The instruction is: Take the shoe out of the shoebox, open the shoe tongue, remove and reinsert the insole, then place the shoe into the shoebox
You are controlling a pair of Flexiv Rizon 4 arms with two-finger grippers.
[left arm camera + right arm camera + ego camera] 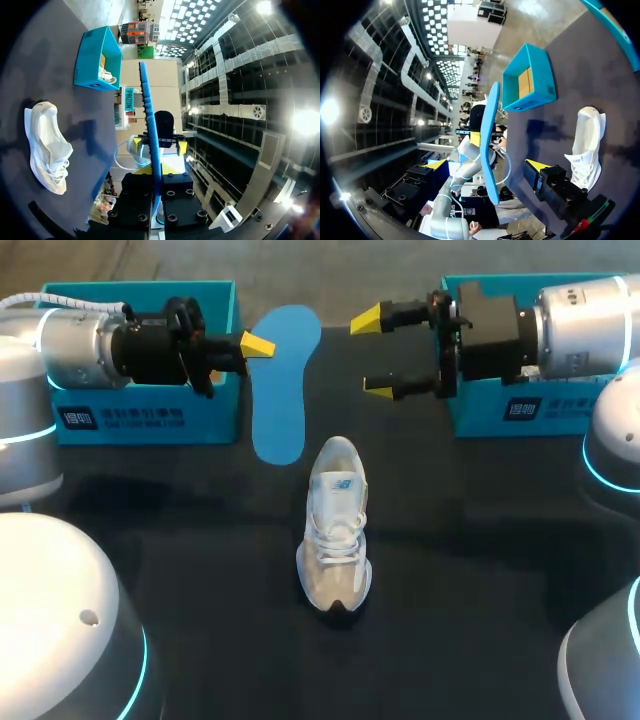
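Observation:
My left gripper (258, 344) is shut on the edge of a blue insole (280, 410), holding it in the air beside the left shoebox (140, 415). The left wrist view shows the insole (149, 115) edge-on, running out from between my own fingers. My right gripper (373, 353) stands open, facing the insole from the other side without touching it. In the right wrist view the insole (491, 130) stands ahead of its spread yellow fingertips (537, 165). The white shoe (335, 525) lies upright on the black table, toe towards the front edge, below both grippers.
A second blue shoebox (520, 410) sits at the right under my right arm. It (97, 60) has something white inside. The left shoebox (530, 75) shows a brown card inside. Dark table (450, 570) surrounds the shoe.

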